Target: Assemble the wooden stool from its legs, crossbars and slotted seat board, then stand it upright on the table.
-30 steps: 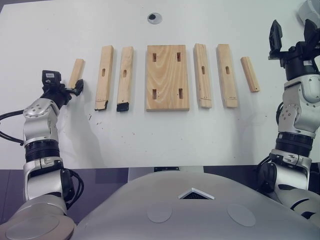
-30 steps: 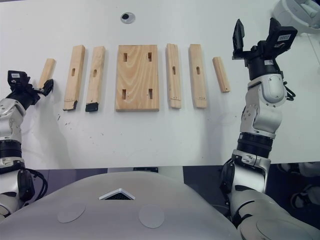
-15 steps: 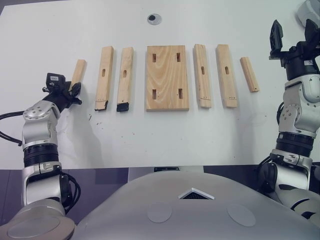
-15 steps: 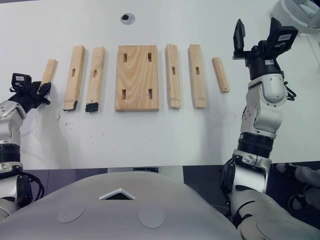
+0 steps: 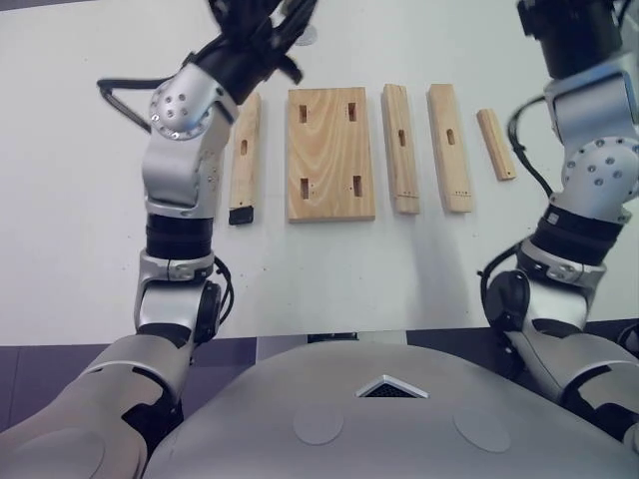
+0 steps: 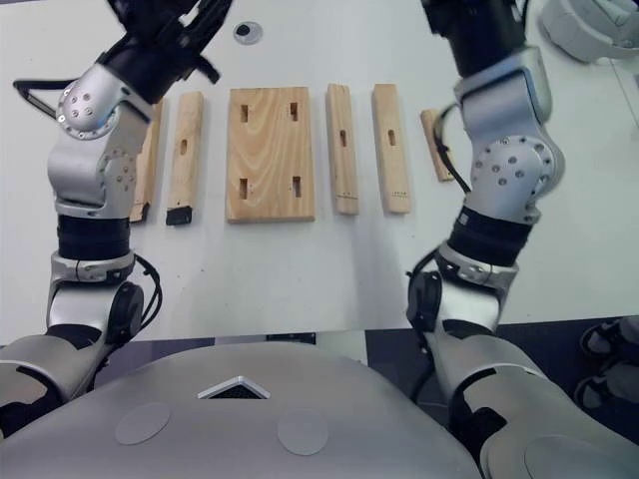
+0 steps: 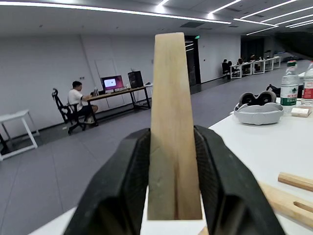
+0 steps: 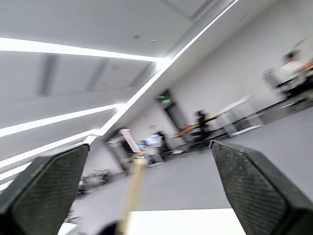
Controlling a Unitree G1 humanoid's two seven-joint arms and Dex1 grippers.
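Left eye view: the left arm is up high over the far left part of the worktop (image 5: 60, 200), and the right arm is up by its right edge. The seat (image 5: 330, 154) lies flat mid-worktop, toward the far edge. One leg (image 5: 244, 150) lies just beside it on the left, close by the left arm. Two more legs (image 5: 400, 148) (image 5: 449, 147) lie side by side on its right. A loose crossbar (image 5: 495, 145) lies nearest the right edge.

Right eye view: a fourth leg (image 6: 148, 175) shows partly behind the left arm, nearer the left edge. A dark round grommet (image 6: 245, 32) sits by the far edge.

Left wrist view: the left gripper (image 7: 172, 147) is clamped tight on the held crossbar (image 7: 171, 88). It stands upright between the fingers (image 7: 122, 181), which press on both its sides. Bottles (image 7: 289, 83) stand on the worktop beyond.

Right wrist view: the right gripper (image 8: 150, 146) is spread wide, its fingers (image 8: 46, 186) well apart and holding nothing.
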